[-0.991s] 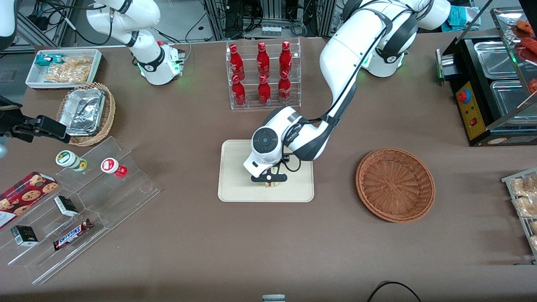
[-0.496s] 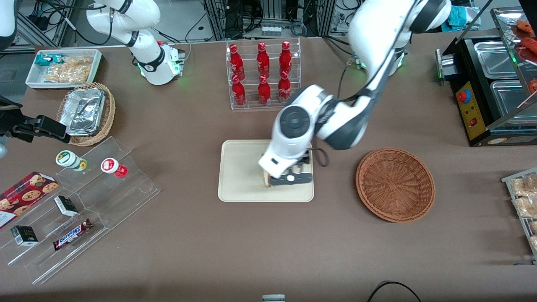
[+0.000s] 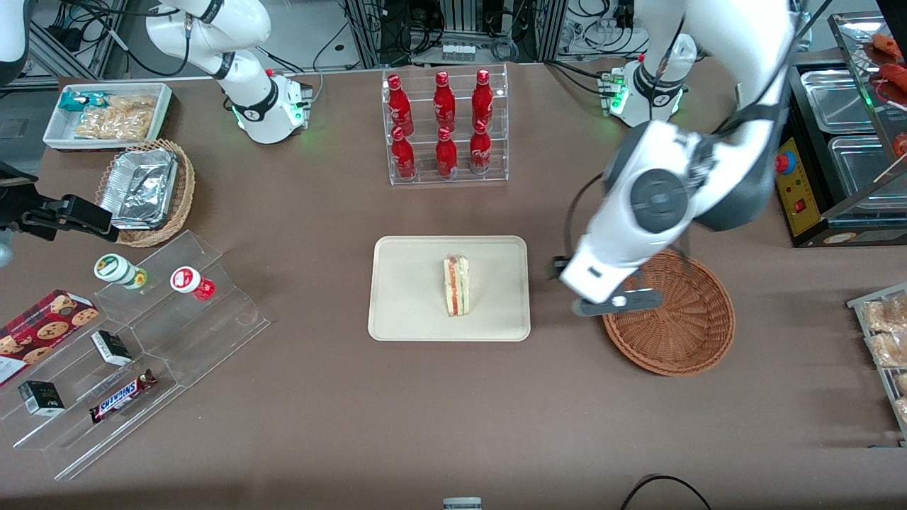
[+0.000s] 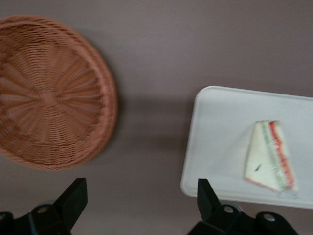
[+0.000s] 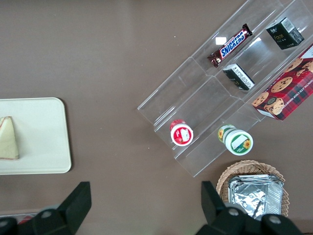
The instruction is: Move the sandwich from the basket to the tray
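The tray (image 3: 411,297) sits in the middle of the counter (image 3: 319,411) and holds one thing — the sandwich (image 3: 457,285), lying on its side a little toward the basket's end, its orange and green layers showing along one edge. It touches no rim; bare tray shows all round it. Between the tray and the basket (image 3: 680,333) runs a strip of bare counter, and the pincer (image 3: 616,303) hangs above that strip and the basket's near rim, lifted off the counter. Its fingers (image 4: 73,196) stand wide apart with nothing between them. The basket holds nothing — only its woven floor shows. There is open counter nearer the front camera than both tray and basket.

Half a second ago the pincer was low over the tray at the sandwich; since then the arm has swung up and away toward the basket, and the sandwich has stayed on the tray.
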Motion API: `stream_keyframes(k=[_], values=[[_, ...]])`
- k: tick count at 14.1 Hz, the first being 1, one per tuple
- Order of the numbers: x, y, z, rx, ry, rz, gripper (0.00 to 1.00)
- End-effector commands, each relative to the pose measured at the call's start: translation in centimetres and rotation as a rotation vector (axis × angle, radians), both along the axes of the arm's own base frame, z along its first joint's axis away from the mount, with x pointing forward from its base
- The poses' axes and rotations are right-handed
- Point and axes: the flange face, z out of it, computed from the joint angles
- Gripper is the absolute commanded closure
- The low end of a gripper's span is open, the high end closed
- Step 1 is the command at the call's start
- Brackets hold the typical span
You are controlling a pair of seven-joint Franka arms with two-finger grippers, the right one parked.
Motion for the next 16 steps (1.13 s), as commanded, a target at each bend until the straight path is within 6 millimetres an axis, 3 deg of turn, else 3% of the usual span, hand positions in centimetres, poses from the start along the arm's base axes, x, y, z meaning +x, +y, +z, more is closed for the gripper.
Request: stream_keyframes(k=[1,3,5,9,11,16], values=[[-3.6,6.8,4.0,0.01,0.0,-0.034,0.01],[-4.2,10.1,7.0,0.009,0.011,-0.046,0.01],[-4.8,11.8,9.6,0.011,-0.001,-0.035,0.0],[-4.7,17.5,12.6,0.016,0.003,-0.039,0.0],[-4.5,18.5,13.0,0.014,0.014,-0.034,0.0],[-3.6,18.6,15.1,0.012,-0.037,-0.027,0.0]])
